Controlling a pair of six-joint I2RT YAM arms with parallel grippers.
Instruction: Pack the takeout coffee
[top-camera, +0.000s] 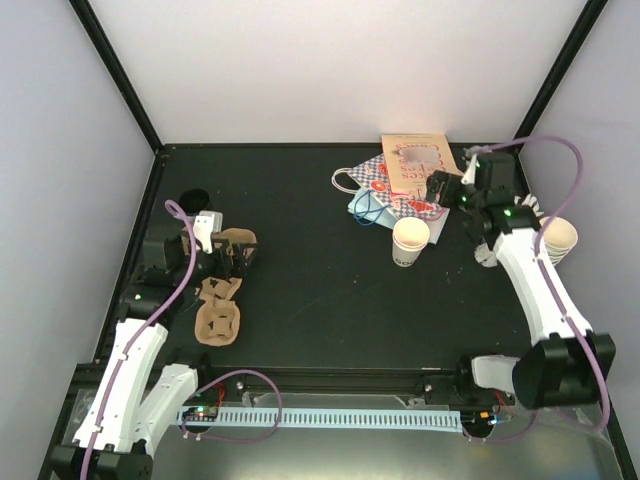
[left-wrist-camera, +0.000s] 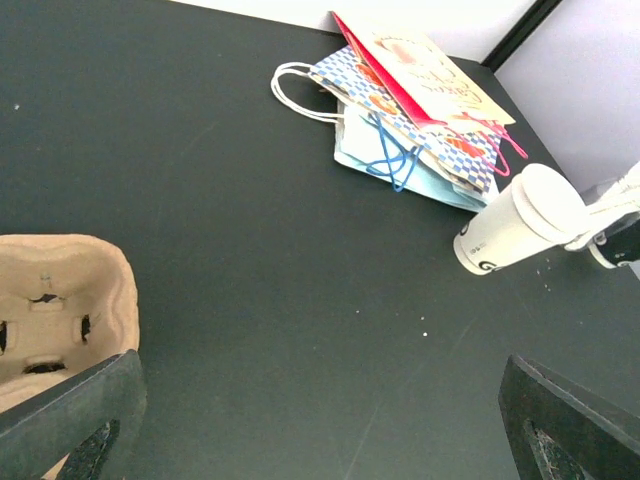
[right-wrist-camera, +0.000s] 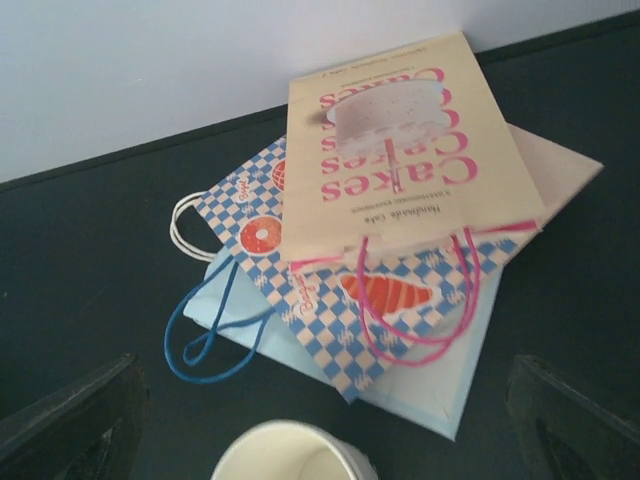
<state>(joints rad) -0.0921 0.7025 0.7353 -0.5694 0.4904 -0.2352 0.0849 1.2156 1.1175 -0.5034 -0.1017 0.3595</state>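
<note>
The takeout coffee, a small white paper cup (top-camera: 410, 241) with dark print, stands upright just in front of a pile of flat paper bags (top-camera: 400, 178). In the right wrist view its open rim (right-wrist-camera: 292, 455) shows at the bottom edge. The left wrist view has the cup (left-wrist-camera: 515, 232) far off to the right. My right gripper (top-camera: 440, 189) hovers open over the near edge of the bags, its dark fingers (right-wrist-camera: 75, 420) wide apart and empty. My left gripper (top-camera: 236, 254) is open too, above a brown pulp cup carrier (left-wrist-camera: 55, 300), holding nothing.
The top bag is cream with pink handles (right-wrist-camera: 400, 170), lying on a blue-checked bag (right-wrist-camera: 330, 330) and a light blue bag (right-wrist-camera: 440, 390). A stack of cream cups (top-camera: 560, 238) stands by the right arm. More pulp carriers (top-camera: 217, 315) and a small black cup (top-camera: 193, 197) are at left.
</note>
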